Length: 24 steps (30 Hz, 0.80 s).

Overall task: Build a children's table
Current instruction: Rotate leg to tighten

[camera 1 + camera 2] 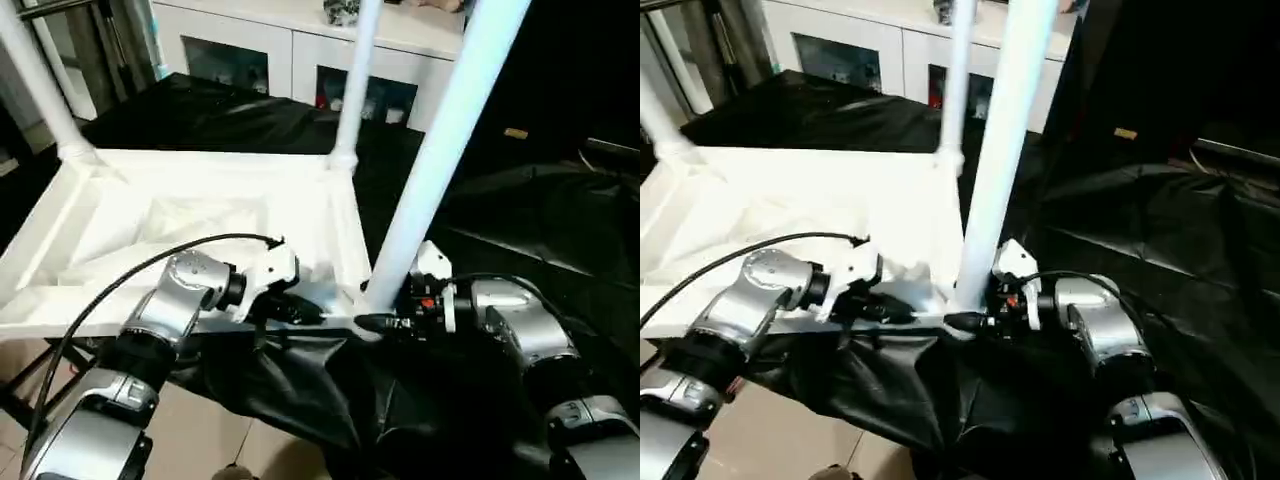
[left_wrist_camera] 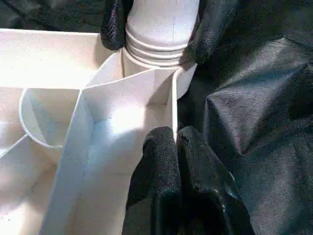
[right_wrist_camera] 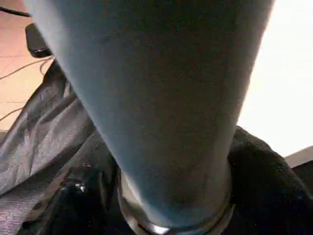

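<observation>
White plastic is making up nearly everything in play: the tabletop (image 1: 200,230) is lying upside down on a table draped in black cloth (image 1: 520,230), its ribbed underside facing up, with two legs already standing in the far corner sockets, one at the far left (image 1: 40,85) and one at the far right (image 1: 355,85). A third leg (image 1: 440,150) is rising steeply out of the near right corner socket (image 2: 156,63), its long axis running up and slightly away from the fingers that are clasping it. The right gripper (image 1: 385,322) is closing around the very base of this leg, one black finger (image 2: 115,22) on each side of the ringed collar where the tube meets the socket, so the leg is sitting directly between its fingers and pointing upward from them. The left gripper (image 1: 300,312) is pinching the near edge wall of the tabletop just beside that same corner, its fingers (image 2: 161,161) pressed nearly together with the thin white rim caught between them, apparently steadying the top. The right arm is plainly the nearer one to the leg, and the coming move seems to turn on that vertical axis: a push or twist would need to go straight down along the tube into the socket below the fingers. How fully the collar is seated cannot be told. A white cabinet (image 1: 250,45) is standing beyond the table.
</observation>
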Motion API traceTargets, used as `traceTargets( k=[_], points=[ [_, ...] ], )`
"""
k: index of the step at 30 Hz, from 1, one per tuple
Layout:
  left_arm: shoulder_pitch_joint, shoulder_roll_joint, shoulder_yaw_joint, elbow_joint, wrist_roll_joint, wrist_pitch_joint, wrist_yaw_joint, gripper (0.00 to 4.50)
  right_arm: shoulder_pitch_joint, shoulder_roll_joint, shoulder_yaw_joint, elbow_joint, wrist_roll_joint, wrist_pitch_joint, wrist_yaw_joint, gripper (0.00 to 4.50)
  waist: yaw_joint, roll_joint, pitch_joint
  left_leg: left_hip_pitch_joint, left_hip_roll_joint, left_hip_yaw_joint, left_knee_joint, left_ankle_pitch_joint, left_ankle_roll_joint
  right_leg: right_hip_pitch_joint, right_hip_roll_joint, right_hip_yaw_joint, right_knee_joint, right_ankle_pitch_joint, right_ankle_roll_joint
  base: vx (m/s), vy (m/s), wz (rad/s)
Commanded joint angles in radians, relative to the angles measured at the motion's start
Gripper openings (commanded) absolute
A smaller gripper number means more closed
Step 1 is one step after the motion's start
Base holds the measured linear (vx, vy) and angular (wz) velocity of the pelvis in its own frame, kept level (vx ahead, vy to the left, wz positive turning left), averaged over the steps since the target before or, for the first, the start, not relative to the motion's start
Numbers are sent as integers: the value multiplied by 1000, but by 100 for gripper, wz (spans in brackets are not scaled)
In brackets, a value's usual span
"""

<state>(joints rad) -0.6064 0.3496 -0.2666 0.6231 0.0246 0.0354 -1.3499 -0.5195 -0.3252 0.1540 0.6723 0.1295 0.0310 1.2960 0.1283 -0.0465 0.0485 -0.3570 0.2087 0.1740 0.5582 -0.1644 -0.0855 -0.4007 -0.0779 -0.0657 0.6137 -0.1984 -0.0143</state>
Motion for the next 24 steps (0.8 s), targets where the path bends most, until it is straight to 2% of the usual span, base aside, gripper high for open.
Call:
traceTargets(
  k=[1,6,8,10,11,14,18,19,21,24],
  points=[
    [-4,-27,-3,-6,-24,5,33,0,18,20,45,-31,14,11,54,290,3,-2,-59,6,27,4,-52,-187,55,53,-63,42,-66,-121,-227,0,0,0],
    [-34,-61,20,45,2,23,148,0,7,59,16,22,-15,12,-90,274,4,-1,-54,9,26,3,-56,-216,33,48,-64,44,-74,-188,-207,0,0,0],
    [-58,-84,30,86,32,46,246,0,-28,100,-8,107,-74,15,-311,269,1,1,-50,13,23,-1,-62,-266,3,44,-69,45,-85,-298,-182,0,0,0],
    [-82,-109,43,126,50,76,346,0,-51,137,-33,162,-95,25,-474,267,-5,1,-50,15,23,-4,-65,-287,-16,42,-70,45,-88,-352,-165,0,0,0],
    [-102,-137,57,156,57,100,430,0,-66,172,-56,200,-101,32,-603,267,-13,2,-50,18,23,-9,-68,-310,-37,39,-71,45,-92,-394,-145,0,0,0],
    [-124,-190,69,187,62,127,533,0,-86,231,-85,263,-103,70,-791,267,-22,0,-53,14,23,-9,-67,-298,-32,41,-69,46,-89,-334,-154,0,0,0],
    [-138,-225,70,207,62,132,576,0,-93,264,-79,287,-121,55,-840,267,-20,0,-55,14,20,-3,-63,-281,-11,42,-66,48,-87,-263,-165,0,0,0],
    [-143,-238,71,214,62,130,583,0,-99,277,-81,295,-118,45,-832,322,-18,4,-56,14,19,-3,-62,-275,-6,43,-66,48,-86,-249,-167,0,0,0],
    [-148,-254,70,219,62,124,586,0,-109,294,-92,306,-103,39,-816,336,-18,2,-56,12,19,-2,-61,-267,0,45,-65,48,-85,-236,-169,0,0,0],
    [-147,-256,64,219,60,110,574,0,-122,297,-90,311,-104,19,-821,359,-19,4,-55,10,21,-4,-64,-265,2,47,-65,46,-84,-220,-174,0,0,0]
  ],
)
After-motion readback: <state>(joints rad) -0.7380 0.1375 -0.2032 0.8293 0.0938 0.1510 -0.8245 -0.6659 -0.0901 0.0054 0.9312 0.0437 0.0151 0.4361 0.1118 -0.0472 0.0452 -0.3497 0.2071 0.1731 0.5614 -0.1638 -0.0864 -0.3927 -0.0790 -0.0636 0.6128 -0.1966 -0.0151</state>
